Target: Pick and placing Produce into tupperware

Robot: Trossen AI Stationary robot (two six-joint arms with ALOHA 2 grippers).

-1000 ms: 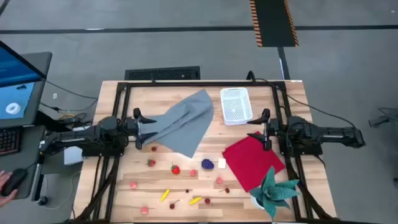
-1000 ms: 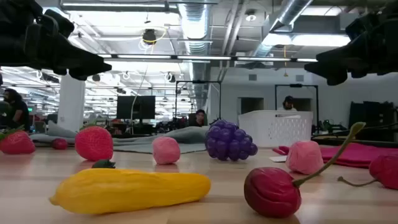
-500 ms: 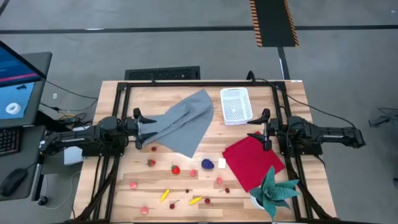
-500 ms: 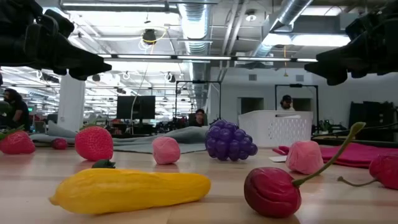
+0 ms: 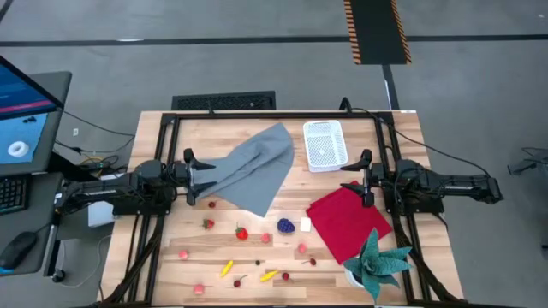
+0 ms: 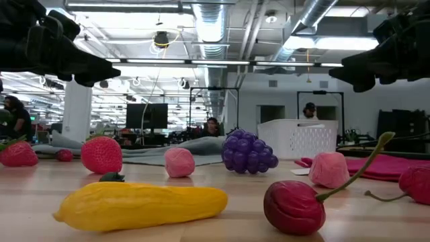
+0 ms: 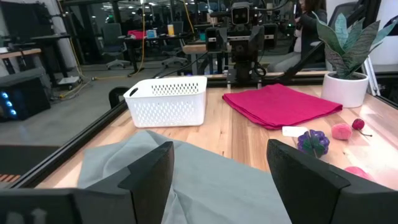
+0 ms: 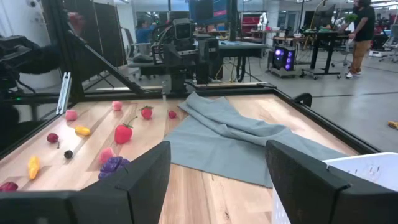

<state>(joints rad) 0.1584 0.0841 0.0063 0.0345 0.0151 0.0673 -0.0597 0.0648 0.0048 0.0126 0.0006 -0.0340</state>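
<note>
Overhead, almost nothing has changed in the last second: both arms sit parked as before, the left gripper (image 5: 190, 180) at the table's left edge over a grey cloth (image 5: 253, 175), the right gripper (image 5: 363, 180) at the right edge beside a red cloth (image 5: 345, 221). The white tupperware (image 5: 324, 145) rests empty at the far side, while the produce, including a purple grape bunch (image 5: 285, 226) and a red strawberry (image 5: 242, 233), lies scattered along the near side, well apart from it. At table height, a yellow piece (image 6: 141, 204) and a cherry (image 6: 294, 206) lie untouched in front. Each wrist view shows that arm's own fingers spread wide with nothing between them. Judging from this stillness, picking has not yet begun; every piece is left to move.
</note>
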